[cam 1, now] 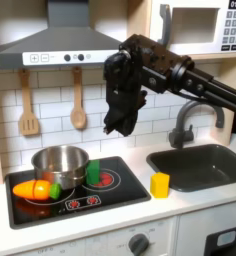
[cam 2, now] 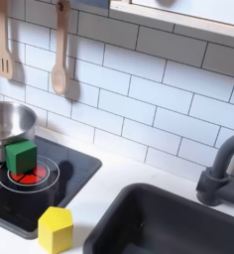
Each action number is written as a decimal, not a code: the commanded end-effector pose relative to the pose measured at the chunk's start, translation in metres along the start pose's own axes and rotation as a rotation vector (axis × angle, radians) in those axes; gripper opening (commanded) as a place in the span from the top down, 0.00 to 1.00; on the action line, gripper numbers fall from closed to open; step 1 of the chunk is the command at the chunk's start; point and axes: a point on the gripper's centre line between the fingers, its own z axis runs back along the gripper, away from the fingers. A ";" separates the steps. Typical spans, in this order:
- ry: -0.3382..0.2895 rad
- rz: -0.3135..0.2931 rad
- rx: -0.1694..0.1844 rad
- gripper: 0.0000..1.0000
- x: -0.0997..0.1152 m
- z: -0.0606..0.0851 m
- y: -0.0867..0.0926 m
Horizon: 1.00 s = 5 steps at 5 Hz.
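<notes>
In the first exterior view my gripper (cam 1: 117, 127) hangs from the black arm, pointing down above the back of the black stove top (cam 1: 125, 188). Its fingers are a dark mass, so their spacing is unclear, and nothing shows between them. Below it and slightly left stands a green block (cam 1: 93, 172) on a red burner ring, beside a silver pot (cam 1: 60, 165). An orange toy carrot (cam 1: 35, 189) lies at the stove's front left. A yellow block (cam 1: 160, 184) stands on the counter right of the stove. The second exterior view shows the green block (cam 2: 21, 156), pot (cam 2: 4, 124) and yellow block (cam 2: 56, 228).
A dark sink (cam 1: 225, 172) with a grey faucet (cam 1: 190, 115) lies to the first exterior view's right, seen also as sink (cam 2: 119, 213) and faucet (cam 2: 223, 174). A wooden spatula (cam 1: 28, 105) and spoon (cam 1: 78, 100) hang on the tiled wall. A range hood (cam 1: 65, 40) and microwave (cam 1: 205, 25) sit overhead.
</notes>
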 end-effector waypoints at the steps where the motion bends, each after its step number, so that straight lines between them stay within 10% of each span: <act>1: -0.017 0.042 0.021 1.00 0.009 0.004 0.016; 5: -0.001 0.102 0.029 1.00 -0.016 0.018 0.056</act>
